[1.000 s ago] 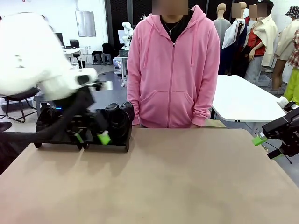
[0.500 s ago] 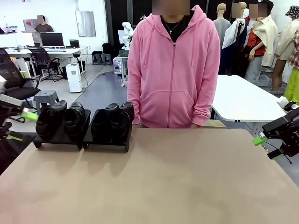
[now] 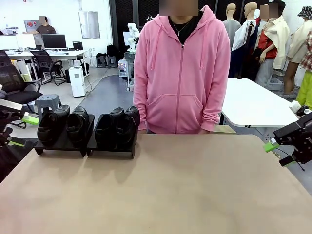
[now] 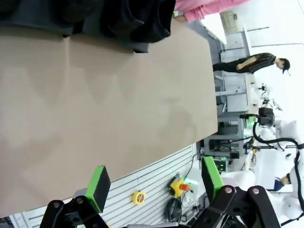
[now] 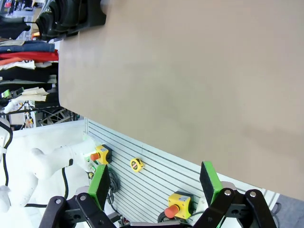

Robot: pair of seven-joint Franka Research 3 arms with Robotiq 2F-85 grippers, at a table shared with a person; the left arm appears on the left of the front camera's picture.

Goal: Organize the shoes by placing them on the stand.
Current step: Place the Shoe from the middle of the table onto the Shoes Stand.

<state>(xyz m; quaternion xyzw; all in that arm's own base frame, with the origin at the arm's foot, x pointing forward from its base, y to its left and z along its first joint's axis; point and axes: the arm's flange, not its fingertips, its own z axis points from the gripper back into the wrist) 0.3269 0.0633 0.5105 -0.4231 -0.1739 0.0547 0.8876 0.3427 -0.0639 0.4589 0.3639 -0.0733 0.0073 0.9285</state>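
Observation:
Several glossy black shoes (image 3: 87, 126) sit in two pairs on the low black stand (image 3: 87, 145) at the table's far left. My left gripper (image 3: 22, 130) hangs off the table's left edge beside the stand, open and holding nothing. My right gripper (image 3: 280, 152) waits off the right edge, open as well. In the left wrist view the open left gripper (image 4: 154, 183) looks across the table (image 4: 104, 109) with the stand (image 4: 95, 23) and the shoes (image 4: 137, 16) at the top. The right wrist view has the open right gripper (image 5: 154, 183) low and the stand (image 5: 71, 16) in the top left corner.
A person in a pink hoodie (image 3: 181, 73) stands at the far edge of the tan table (image 3: 161, 185), hands down. A white table (image 3: 253, 102) stands behind at the right. Office chairs and desks are at the back left.
My left arm has pulled back from over the stand to beyond the table's left edge, uncovering the shoes. The right arm has not moved.

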